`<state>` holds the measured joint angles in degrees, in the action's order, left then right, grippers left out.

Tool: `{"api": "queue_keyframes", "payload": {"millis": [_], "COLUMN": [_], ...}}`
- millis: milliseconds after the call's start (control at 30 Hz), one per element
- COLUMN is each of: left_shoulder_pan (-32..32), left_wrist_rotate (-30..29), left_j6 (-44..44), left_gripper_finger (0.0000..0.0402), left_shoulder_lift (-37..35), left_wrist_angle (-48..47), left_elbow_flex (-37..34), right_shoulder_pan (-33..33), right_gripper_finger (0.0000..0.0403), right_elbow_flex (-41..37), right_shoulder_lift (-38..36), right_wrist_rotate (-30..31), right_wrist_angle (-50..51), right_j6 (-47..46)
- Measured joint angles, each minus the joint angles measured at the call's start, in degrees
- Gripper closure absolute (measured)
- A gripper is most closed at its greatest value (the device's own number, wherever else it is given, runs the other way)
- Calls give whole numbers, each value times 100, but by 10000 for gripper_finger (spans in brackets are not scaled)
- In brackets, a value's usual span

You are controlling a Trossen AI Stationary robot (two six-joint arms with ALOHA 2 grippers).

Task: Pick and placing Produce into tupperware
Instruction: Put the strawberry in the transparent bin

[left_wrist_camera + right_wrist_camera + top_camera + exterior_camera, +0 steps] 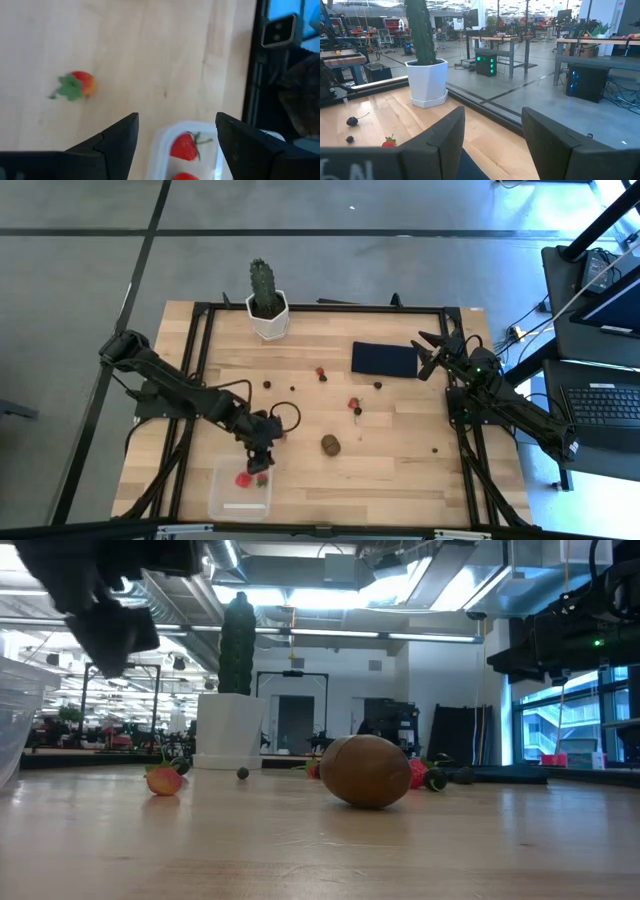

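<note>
Tupperware (240,492), a clear box with rounded corners, sits at the near left corner of the wooden table (400,470), and two red strawberries lie inside it, one (243,478) by the far wall and another (262,478) just beside it. The left wrist view looks down on the box's rim (159,145) and shows a whole strawberry (184,147) with its green stem on the clear floor, with the red top of a second one (186,176) at the frame edge.

The left gripper (262,463) hangs over the far edge of the box, its jaws spread wide with nothing between them. Another strawberry (77,84) with a green leafy cap rests on the bare wood outside the box.

The rest of the produce is scattered over the table: a brown kiwi (330,444) near the middle, a strawberry (353,404) beyond it, another (321,372) nearer the dark navy mat (384,358), and small dark berries (267,384) dotted about. A green cactus in a white pot (267,306) stands at the far edge.

The right gripper (432,352) waits at the right end of the navy mat, jaws apart and empty.
</note>
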<state>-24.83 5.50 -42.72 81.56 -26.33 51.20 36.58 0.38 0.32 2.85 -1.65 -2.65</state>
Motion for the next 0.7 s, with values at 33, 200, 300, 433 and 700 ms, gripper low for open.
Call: {"api": "queue_keyframes", "payload": {"millis": [33,200,300,433,700], "left_shoulder_pan": [71,433,617,753,840], "left_wrist_rotate": [-9,-482,-588,-640,-866], "left_j6": [64,131,239,16,-1047], "left_gripper_finger": [146,146,146,146,146], "left_shoulder_lift": [0,0,0,0,2], "left_wrist_angle": [-4,-17,-19,-21,-42], "left_elbow_flex": [0,0,0,0,-254], "right_shoulder_pan": [-2,-2,-1,-2,0], "right_gripper_finger": [205,205,205,205,205], "right_elbow_flex": [1,0,0,1,0], "right_shoulder_lift": [0,0,0,0,0], "right_wrist_rotate": [2,2,1,1,2], "right_wrist_angle": [0,0,0,0,0], "right_j6": [0,4,6,9,9]}}
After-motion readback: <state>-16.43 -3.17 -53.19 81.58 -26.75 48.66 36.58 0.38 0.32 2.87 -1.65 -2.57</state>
